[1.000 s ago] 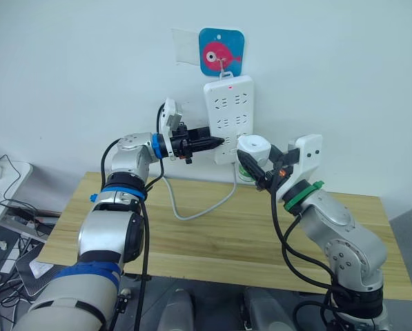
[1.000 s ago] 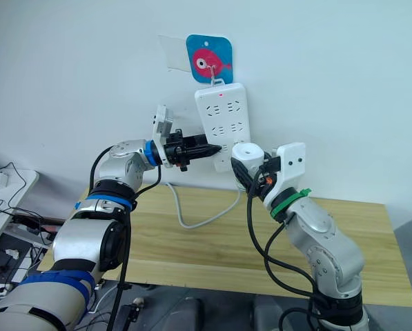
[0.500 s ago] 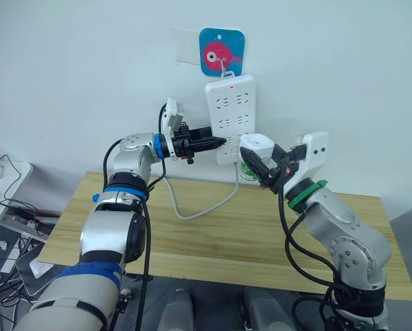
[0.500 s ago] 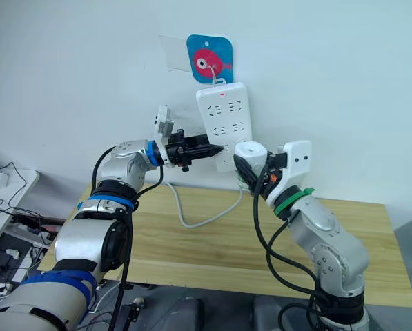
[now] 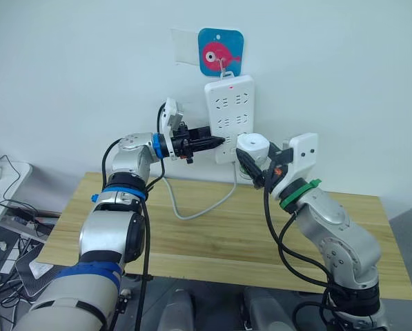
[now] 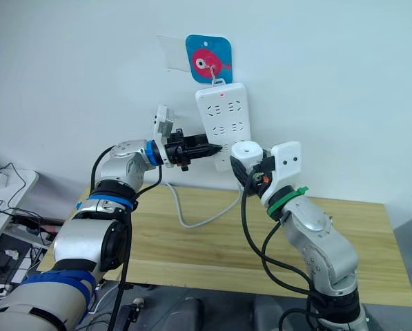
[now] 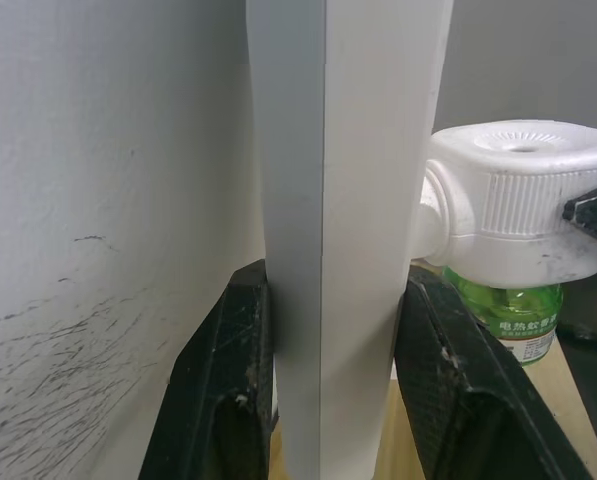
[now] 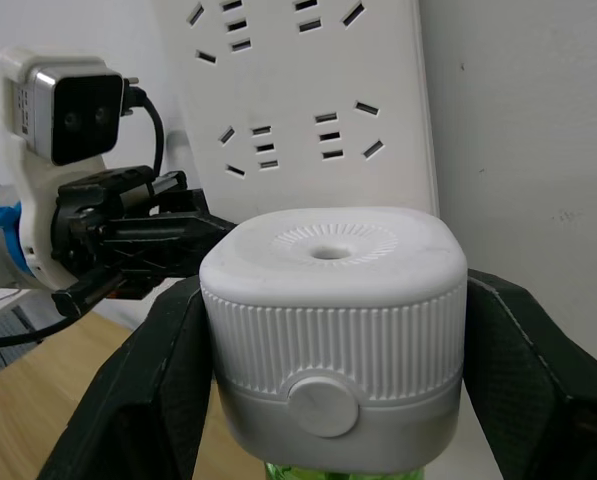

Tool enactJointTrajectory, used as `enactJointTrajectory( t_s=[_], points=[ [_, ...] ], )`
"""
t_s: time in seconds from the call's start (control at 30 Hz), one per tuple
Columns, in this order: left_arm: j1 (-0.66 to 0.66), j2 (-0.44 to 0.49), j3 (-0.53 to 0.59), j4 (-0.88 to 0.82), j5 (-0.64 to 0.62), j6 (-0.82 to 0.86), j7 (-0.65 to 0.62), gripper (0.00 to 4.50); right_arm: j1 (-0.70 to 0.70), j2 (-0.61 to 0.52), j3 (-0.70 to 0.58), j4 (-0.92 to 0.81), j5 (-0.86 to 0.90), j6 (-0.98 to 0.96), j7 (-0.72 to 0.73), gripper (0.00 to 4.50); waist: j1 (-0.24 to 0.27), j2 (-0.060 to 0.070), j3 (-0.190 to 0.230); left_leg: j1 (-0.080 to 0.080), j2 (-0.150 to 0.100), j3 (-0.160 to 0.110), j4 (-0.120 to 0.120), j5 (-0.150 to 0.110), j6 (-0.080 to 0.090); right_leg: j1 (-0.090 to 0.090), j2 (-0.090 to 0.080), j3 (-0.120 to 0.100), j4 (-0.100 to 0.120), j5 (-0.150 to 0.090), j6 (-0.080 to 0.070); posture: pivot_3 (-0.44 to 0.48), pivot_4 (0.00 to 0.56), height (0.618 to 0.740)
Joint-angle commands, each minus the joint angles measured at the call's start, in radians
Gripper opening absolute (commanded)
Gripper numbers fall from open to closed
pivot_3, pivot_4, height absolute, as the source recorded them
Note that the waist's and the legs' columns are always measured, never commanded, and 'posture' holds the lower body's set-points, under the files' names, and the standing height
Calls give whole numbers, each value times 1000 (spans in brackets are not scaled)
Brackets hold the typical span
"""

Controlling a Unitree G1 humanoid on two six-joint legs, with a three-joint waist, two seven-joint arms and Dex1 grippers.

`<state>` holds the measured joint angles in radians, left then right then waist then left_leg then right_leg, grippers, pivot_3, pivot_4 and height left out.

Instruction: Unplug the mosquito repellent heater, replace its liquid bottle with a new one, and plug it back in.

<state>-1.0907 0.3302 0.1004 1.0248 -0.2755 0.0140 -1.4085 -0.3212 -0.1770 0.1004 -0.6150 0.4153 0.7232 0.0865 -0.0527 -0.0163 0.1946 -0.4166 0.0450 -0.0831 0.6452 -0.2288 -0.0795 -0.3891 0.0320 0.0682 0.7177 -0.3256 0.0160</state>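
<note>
The mosquito repellent heater (image 8: 333,330) looks like white plastic. Its top is smooth and a bit dull, with a ring of tiny bumps around the hole. Its sides have thin ridges all the way around. The bottle (image 7: 518,318) under it is clear green plastic with a paper-like label. The power strip (image 5: 228,117) is smooth white plastic and a little shiny. The black fingers (image 7: 221,385) of the left gripper (image 5: 218,142) look like hard, slightly shiny plastic with small scuffs. The wall (image 7: 98,200) is painted, matt and a bit rough, with dark scratch marks. The table (image 5: 212,238) is light wood with a smooth top.
</note>
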Motion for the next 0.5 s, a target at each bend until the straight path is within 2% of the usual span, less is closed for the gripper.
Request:
enactJointTrajectory(
  t_s=[0.03,0.5],
  points=[
    [-24,-20,1,-39,-24,20,-43,1288,-12,21,29,32,-45,-66,8,3105,-3,0,0,0,0,0,0,0,0,0,0,0,0,0,0,8,145,740],
    [-16,-17,6,-78,-37,107,-83,1288,4,62,73,165,-122,-168,62,3105,-5,0,0,1,0,0,0,0,0,0,0,0,2,0,0,8,145,740]
  ],
)
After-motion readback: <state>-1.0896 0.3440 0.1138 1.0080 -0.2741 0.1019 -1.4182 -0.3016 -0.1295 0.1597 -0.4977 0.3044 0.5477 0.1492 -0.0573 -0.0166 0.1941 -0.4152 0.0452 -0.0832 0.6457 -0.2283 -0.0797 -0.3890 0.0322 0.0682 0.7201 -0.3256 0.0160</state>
